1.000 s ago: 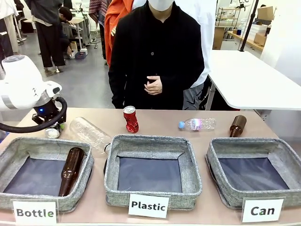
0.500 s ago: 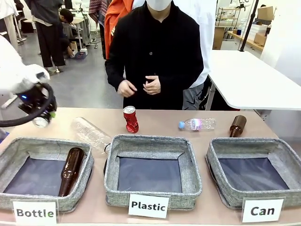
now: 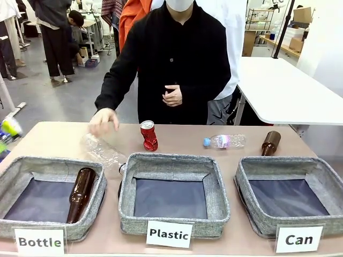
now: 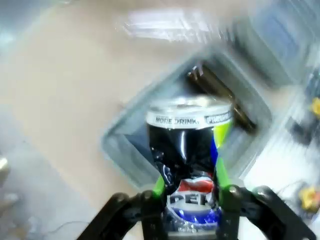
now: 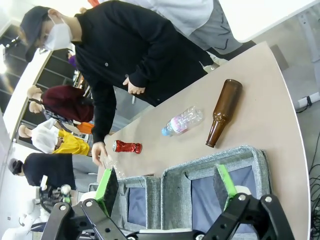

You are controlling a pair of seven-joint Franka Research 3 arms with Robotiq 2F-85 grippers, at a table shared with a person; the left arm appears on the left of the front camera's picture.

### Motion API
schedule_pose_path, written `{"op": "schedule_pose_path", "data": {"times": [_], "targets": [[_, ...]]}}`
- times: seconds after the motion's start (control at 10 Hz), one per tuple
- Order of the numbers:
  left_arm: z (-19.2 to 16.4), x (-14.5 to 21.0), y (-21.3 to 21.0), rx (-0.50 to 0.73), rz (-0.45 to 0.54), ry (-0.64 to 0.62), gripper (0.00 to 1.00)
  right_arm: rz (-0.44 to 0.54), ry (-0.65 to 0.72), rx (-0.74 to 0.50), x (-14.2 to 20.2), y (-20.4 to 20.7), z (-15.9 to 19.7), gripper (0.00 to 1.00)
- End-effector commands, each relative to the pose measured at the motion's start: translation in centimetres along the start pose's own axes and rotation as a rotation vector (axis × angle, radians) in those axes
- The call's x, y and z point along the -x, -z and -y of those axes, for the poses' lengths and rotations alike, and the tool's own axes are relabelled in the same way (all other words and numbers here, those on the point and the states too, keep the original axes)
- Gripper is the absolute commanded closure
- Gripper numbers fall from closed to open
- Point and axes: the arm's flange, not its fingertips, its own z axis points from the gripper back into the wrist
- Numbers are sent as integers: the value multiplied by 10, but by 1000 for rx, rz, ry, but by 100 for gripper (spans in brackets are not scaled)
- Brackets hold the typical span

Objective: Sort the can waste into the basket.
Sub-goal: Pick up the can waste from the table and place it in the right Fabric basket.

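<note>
- The green pads [image 4: 159, 186] of the left gripper [image 4: 190, 192] are being kept clenched on the black can [image 4: 189, 145], which is being gripped by its lower half, its top turned toward twelve o'clock in the left wrist view
- The can is being shown badly crumpled: dark and glossy through the waist, a blue and red logo at the pinch, a printed silver rim above
- It is being carried in the air, and past it, toward one o'clock, the Bottle basket [image 4: 117, 147] with a brown bottle [image 4: 220, 95] inside is being seen through blur, so the wrong basket is judged to lie beneath
- A second ago this gripper was being held low at the table's nine o'clock end, beside the clear bottle [image 3: 102, 150]; now it is being swung out to the nine o'clock edge of the front view, so the pick is judged done and the carry begun
- The person's hand [image 3: 103, 119] is being stretched out to that clear bottle, where earlier both hands were being held at the chest
- The Can basket [image 3: 278, 163] is being left at four o'clock with nothing lying in it, well apart from the carried can, so a long crossing is judged necessary
- The red can [image 3: 149, 135] is being left upright just beyond the Plastic basket [image 3: 171, 160], at twelve o'clock of it, not yet sorted
- The right gripper [image 5: 165, 192] is being held with jaws spread and nothing between them
</note>
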Motion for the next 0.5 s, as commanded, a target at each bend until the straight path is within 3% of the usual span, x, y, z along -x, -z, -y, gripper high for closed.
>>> {"op": "schedule_pose_path", "data": {"times": [0.0,0.1,0.2,0.4], "targets": [[-10,29,-16,106,-16,347,100,13,-23,-26,-4,0,0,0],[-16,37,-25,168,41,381,100,13,-23,-26,-4,0,0,0],[5,25,-7,57,-22,156,100,13,-23,-26,-4,0,0,0],[5,25,-7,57,-22,156,100,13,-23,-26,-4,0,0,0]]}}
